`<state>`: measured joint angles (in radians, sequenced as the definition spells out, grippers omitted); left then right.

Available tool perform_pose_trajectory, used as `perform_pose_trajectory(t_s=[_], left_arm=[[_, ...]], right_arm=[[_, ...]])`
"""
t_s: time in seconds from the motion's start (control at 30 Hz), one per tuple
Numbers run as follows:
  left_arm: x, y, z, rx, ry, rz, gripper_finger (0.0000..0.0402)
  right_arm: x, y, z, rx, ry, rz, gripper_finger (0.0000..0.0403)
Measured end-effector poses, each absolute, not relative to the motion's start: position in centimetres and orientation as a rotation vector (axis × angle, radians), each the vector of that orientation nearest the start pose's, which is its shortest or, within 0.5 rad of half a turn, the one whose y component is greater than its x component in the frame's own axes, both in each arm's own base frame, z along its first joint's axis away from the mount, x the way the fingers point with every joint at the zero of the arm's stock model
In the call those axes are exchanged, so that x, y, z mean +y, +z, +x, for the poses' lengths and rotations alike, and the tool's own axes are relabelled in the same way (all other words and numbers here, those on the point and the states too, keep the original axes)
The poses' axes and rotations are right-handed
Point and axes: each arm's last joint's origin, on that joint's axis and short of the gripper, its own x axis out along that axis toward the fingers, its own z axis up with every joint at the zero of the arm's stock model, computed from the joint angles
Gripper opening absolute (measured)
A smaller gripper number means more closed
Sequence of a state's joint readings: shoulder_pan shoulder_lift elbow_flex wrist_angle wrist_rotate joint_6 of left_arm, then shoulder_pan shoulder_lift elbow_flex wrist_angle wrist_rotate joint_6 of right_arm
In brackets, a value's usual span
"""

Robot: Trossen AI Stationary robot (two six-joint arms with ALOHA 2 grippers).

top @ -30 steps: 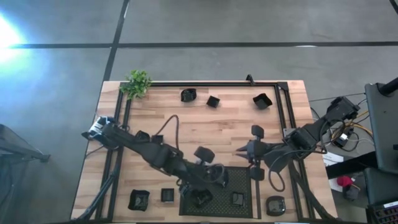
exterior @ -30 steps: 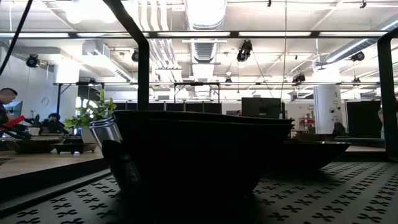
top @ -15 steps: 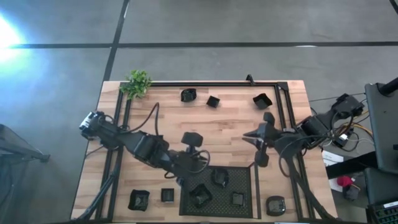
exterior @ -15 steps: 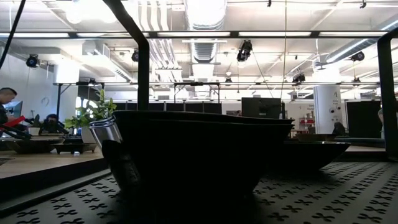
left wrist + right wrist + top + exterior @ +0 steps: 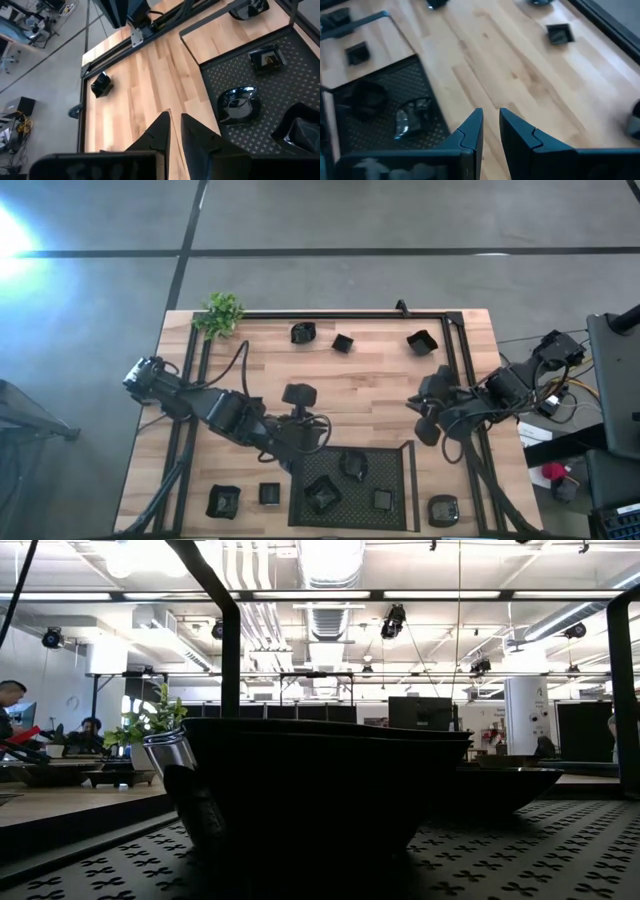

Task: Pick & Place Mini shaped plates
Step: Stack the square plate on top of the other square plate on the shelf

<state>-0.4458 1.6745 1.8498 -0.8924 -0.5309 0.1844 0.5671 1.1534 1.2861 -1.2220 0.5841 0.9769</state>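
Moved: both arms have pulled back from the mesh tray [image 5: 396, 455] since a second ago, left toward 10 o'clock, right toward 3 o'clock.
Left gripper [image 5: 173, 131]: over bare table [image 5: 370, 375] just off the tray's 11 o'clock corner, fingers nearly together, holding nothing.
Right gripper [image 5: 490, 125]: near the table's 3 o'clock edge, fingers almost closed, empty.
Plates in tray: three [image 5: 351, 465].
Plates waiting: three along the 12 o'clock edge [image 5: 342, 343], two at 7 o'clock [image 5: 222, 501], one at 5 o'clock [image 5: 443, 508].
Next pick, my guess: the 12 o'clock row; the left gripper sits at 6 o'clock of the leftmost one, nearer; the right arm is nearer the corner plate [image 5: 422, 342].
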Motion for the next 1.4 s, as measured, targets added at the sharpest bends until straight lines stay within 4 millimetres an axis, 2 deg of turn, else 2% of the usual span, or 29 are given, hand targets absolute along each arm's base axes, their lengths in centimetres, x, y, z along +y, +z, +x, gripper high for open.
perform_pose_trajectory(t_s=[0.33,0.6,0.83,1.17,1.4], left_arm=[[-13.3,40.5,31.9,0.66,0.118,0.491,0.0042],[-13.3,40.5,31.8,0.657,0.132,0.46,0.0042],[-13.3,40.5,31.8,0.654,0.138,0.44,0.0042],[-13.2,40.6,31.8,0.641,0.189,0.446,0.0042],[-13.2,40.6,31.8,0.64,0.19,0.441,0.0042]], right_arm=[[8.0,35.3,16.3,0.788,-0.57,0.304,0.0061],[5.5,35.0,16.5,0.835,-0.718,0.292,0.0061],[2.4,35.0,17.2,0.866,-0.838,0.275,0.0061],[-3.6,34.9,17.1,0.955,-1.031,0.31,0.0061],[-6.9,33.5,16.4,1.015,-1.126,0.403,0.0061]])
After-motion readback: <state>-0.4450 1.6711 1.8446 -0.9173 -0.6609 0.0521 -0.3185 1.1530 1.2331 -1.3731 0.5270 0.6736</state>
